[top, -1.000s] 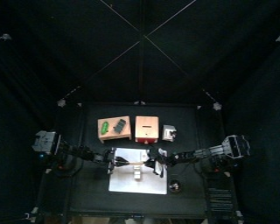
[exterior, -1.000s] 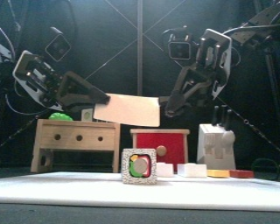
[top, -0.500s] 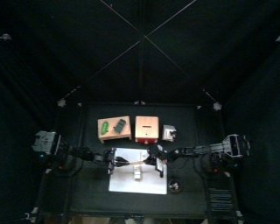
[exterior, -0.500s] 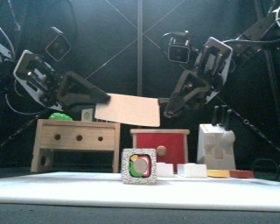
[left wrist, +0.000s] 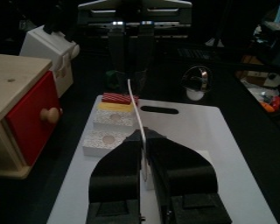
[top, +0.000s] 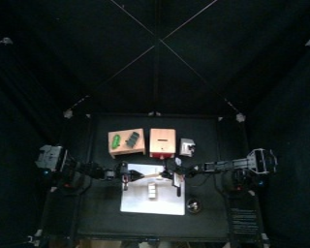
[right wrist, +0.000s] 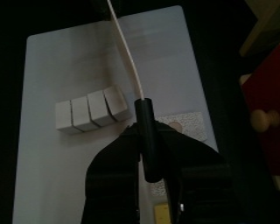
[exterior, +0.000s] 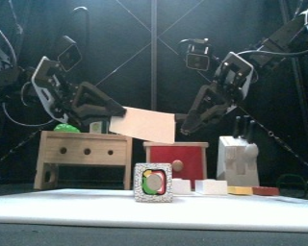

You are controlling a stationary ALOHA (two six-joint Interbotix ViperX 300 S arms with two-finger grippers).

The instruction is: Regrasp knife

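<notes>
The knife [exterior: 146, 123], a cleaver with a broad pale blade, hangs level above the table between both arms. My left gripper [exterior: 109, 122] is shut on the blade's far end; in the left wrist view the blade's thin edge [left wrist: 139, 131] runs up from between my jaws. My right gripper [exterior: 183, 120] is shut on the black handle [right wrist: 149, 144], and the pale blade spine [right wrist: 125, 52] curves away from it. From above, the knife [top: 150, 171] sits between the left gripper [top: 127, 173] and the right gripper [top: 174, 171], over the white board.
Under the knife lies a white cutting board [top: 170, 201] with a sliced toy sushi roll and other loose pieces [right wrist: 87, 112]. Behind stand a wooden box [exterior: 84, 154], a red drawer box [exterior: 177, 157] and a knife block [exterior: 238, 159].
The left arm has shifted slightly towards the middle and the knife has moved a little with it. Both grips look unchanged.
</notes>
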